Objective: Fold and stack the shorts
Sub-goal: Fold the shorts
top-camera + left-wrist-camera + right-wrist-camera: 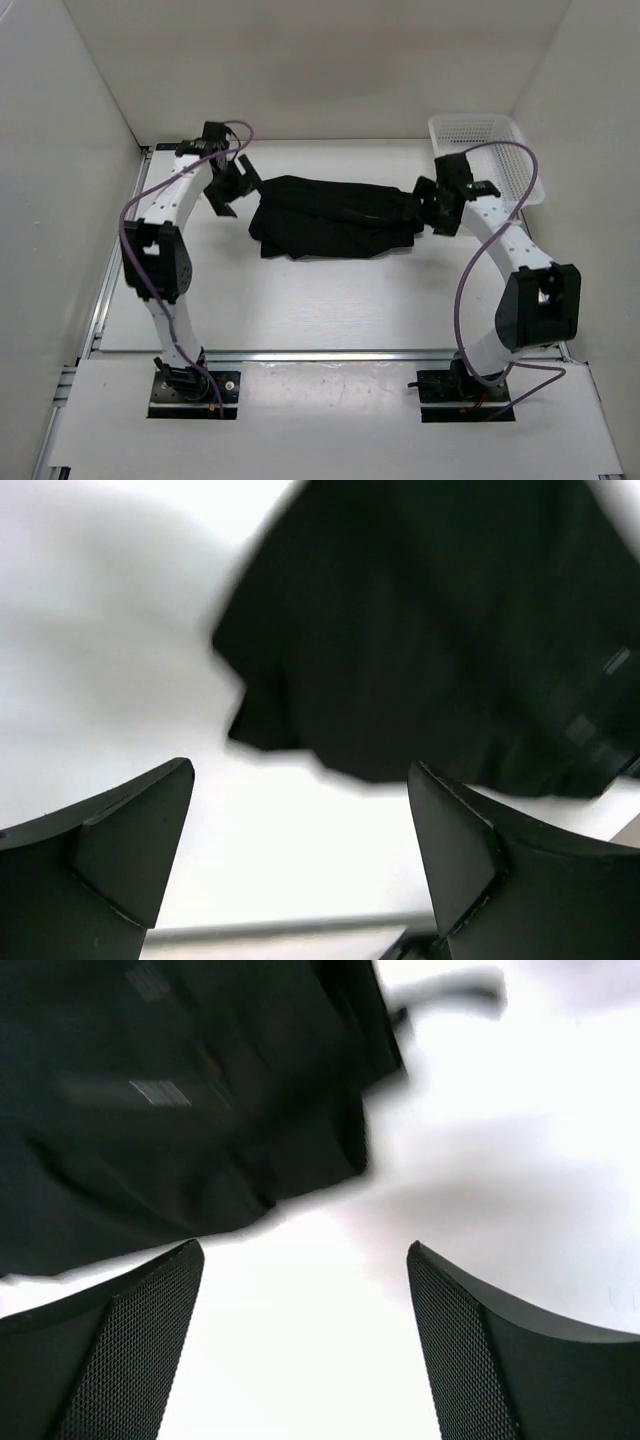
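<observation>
"Shorts (335, 217) first: where do they lie?"

"On the white table (330, 300), about mid-way across, a long, black, rumpled band running left to right, between the two grippers."

"How does the left arm stand?"

"It rises from its base at the near edge, bends at the elbow, and reaches far and inward. The left gripper (228, 190) sits just beside the band's left end, apart from it. Its own camera shows the fingers (120, 850) spread wide, bare table between them and the dark cloth just ahead."

"And the right arm?"

"Much the same shape, mirrored. Its elbow juts toward the right wall and its forearm comes back inward. The right gripper (428, 205) is at the band's right end (from above I cannot tell whether it touches the cloth). At the wrist its fingers (130, 1350) stand apart, pinching nothing; the fabric lies ahead and to one side."

"Anything else?"

"A white mesh basket (480, 135) in the far right corner, just behind the right wrist, and a purple cable (135, 205) looping along each arm."
</observation>
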`<state>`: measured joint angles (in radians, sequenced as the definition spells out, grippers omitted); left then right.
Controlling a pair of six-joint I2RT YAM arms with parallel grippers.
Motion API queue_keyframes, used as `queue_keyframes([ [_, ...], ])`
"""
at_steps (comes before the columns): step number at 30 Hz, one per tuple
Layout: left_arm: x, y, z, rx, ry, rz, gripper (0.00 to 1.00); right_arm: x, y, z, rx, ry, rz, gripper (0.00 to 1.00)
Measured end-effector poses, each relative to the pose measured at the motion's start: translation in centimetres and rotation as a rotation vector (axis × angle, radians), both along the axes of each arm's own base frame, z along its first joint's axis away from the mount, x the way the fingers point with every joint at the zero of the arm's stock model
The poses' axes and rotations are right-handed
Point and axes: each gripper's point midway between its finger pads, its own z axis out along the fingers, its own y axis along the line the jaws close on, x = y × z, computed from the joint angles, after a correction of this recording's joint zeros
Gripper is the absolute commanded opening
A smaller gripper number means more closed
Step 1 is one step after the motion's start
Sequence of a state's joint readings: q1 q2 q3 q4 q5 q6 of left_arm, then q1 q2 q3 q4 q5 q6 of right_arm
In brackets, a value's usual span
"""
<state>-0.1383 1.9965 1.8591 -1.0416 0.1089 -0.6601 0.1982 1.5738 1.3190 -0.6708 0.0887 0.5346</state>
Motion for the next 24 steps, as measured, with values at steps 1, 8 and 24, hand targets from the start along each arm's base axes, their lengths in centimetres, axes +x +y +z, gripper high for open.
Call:
queue_keyframes([
  [1, -2.2, -0.4, -0.2, -0.002, 0.026, -0.018, 1.00, -1.3, -0.1, -0.8, 0.001, 0.023, 0.003, 0.90],
  [8, -9.6, -2.6, -6.9, -0.013, 0.242, -0.093, 1.00, -6.8, 0.1, -6.6, 0.069, 0.202, 0.028, 0.94],
  [24, -4.5, -5.4, -11.8, -0.021, 0.249, -0.084, 0.10, 1.7, 2.5, -12.1, 0.178, 0.214, -0.037, 0.14],
])
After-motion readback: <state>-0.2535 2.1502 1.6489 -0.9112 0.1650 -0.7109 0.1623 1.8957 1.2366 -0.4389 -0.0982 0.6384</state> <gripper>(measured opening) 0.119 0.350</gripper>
